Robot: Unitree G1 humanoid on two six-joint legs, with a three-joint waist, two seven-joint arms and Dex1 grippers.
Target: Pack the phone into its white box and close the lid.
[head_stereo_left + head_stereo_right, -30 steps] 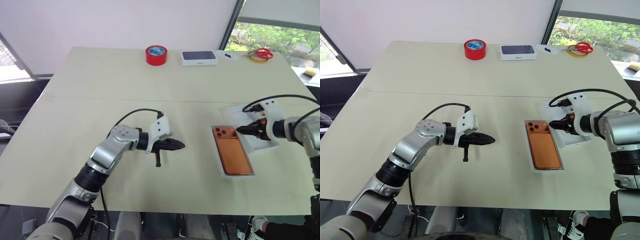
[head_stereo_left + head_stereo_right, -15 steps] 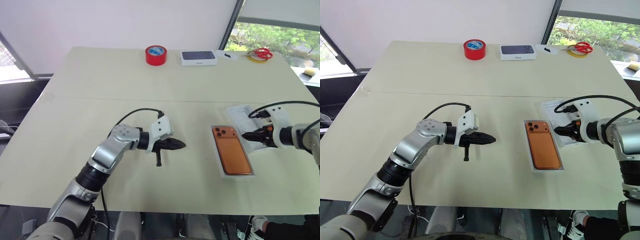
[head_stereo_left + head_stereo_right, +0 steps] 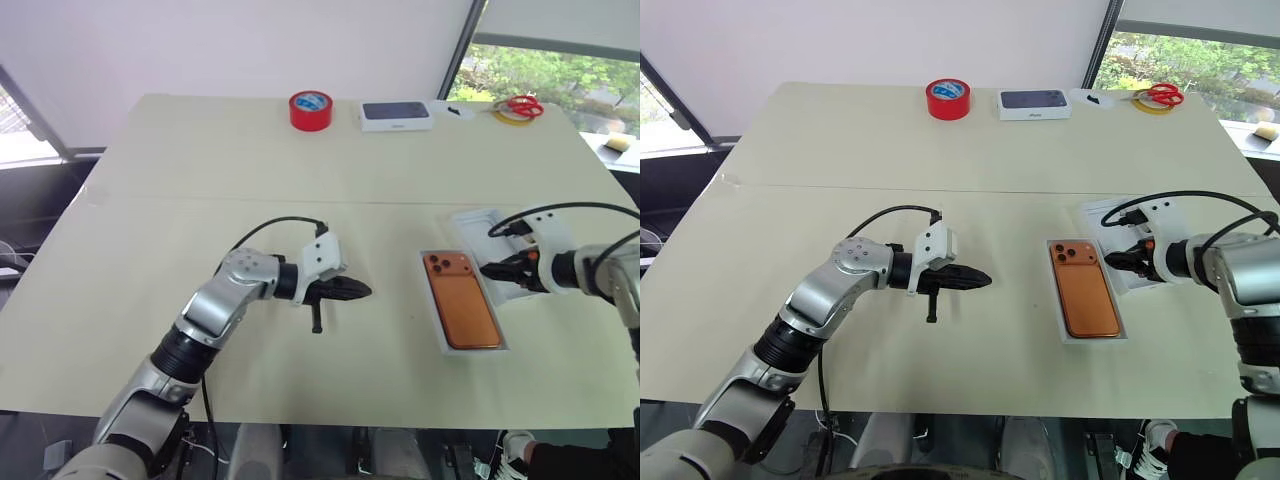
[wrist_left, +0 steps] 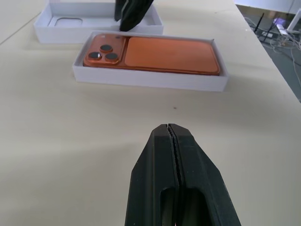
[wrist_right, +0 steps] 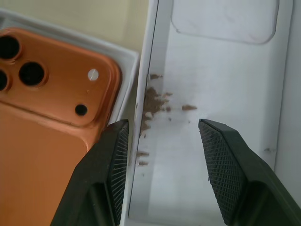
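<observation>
Slim orange phone [image 3: 461, 312] lying flat, back up, inside the white box [image 3: 503, 345], darker camera block with three lenses at the far end. Fits the shallow white tray closely, raised rim showing as a narrow white border all round. Box resting on the table toward the right side, long axis running roughly away from the robot, slightly angled. Lid [image 3: 487, 228] lying open side up just beside the box on its right, long edges close together, far end reaching past the box's far end. Pale inner face showing, with a faint rounded recess near one end and a few brownish specks [image 5: 153, 101]. Box not yet covered.
</observation>
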